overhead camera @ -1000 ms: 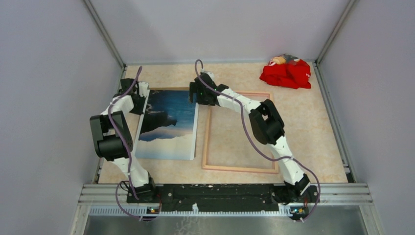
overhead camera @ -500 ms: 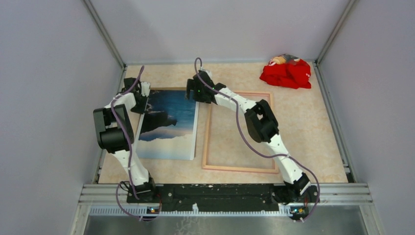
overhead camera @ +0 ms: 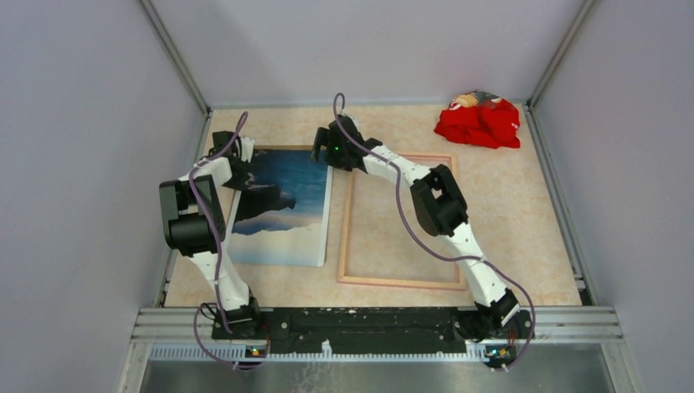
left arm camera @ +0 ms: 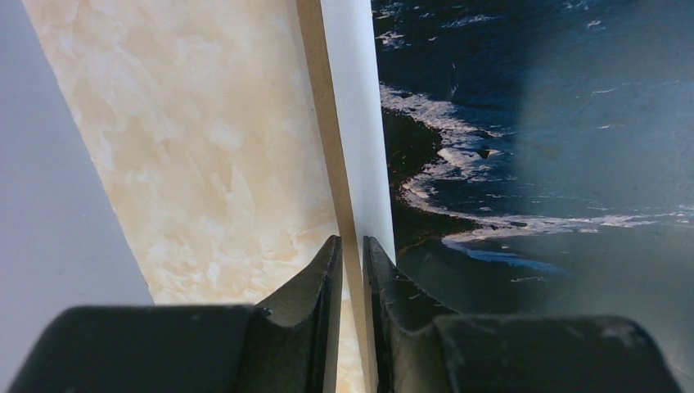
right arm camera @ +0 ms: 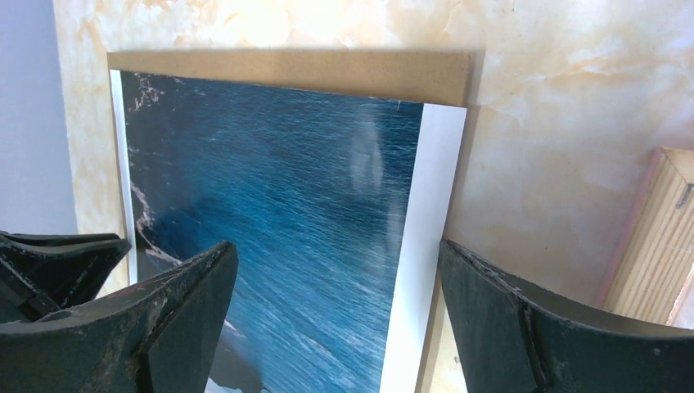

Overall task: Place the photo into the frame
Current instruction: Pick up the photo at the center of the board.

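Note:
The photo [overhead camera: 282, 209], blue sea and dark coast with a white border, lies face up on a brown backing board [overhead camera: 282, 149] at the table's left. My left gripper [overhead camera: 240, 164] is at their left edge. In the left wrist view it [left arm camera: 352, 246] is shut on the board's edge [left arm camera: 323, 123], one finger on the photo's white border [left arm camera: 360, 123]. My right gripper [overhead camera: 325, 151] hangs open over the photo's far right corner; in its wrist view it [right arm camera: 335, 250] straddles the photo's [right arm camera: 278, 188] right edge. The frame [overhead camera: 344, 233] lies flat to the right, pale wood side [right arm camera: 655, 237] up.
A crumpled red cloth [overhead camera: 479, 123] lies at the back right corner. Grey walls close in the table on three sides, the left wall close beside my left arm. A strip of marbled tabletop [right arm camera: 524, 147] separates the board from the frame.
The right gripper has shifted slightly toward the back wall. The left stays shut on the same edge, the right stays open. Photo and frame lie as before.

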